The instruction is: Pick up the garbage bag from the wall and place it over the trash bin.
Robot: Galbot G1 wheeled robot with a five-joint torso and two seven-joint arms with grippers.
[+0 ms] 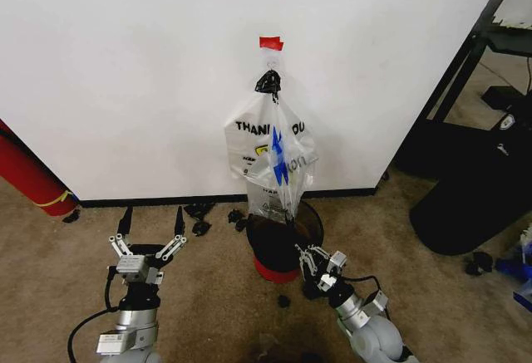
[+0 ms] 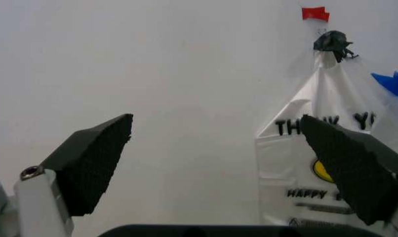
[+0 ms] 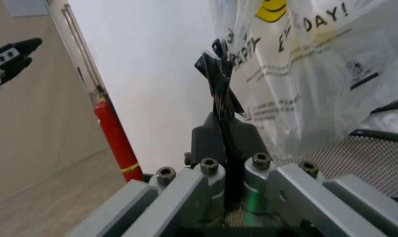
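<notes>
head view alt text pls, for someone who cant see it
A garbage bag hangs from a hook on the white wall, its bottom over the trash bin. The open left hand and shut right hand are held well above the carpet.

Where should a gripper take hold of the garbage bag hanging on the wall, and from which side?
Probably just below the knotted handles at the hook, where the garbage bag gathers into a narrow neck. Come from the front, away from the wall; the wide lower part hangs loose into the trash bin.
</notes>
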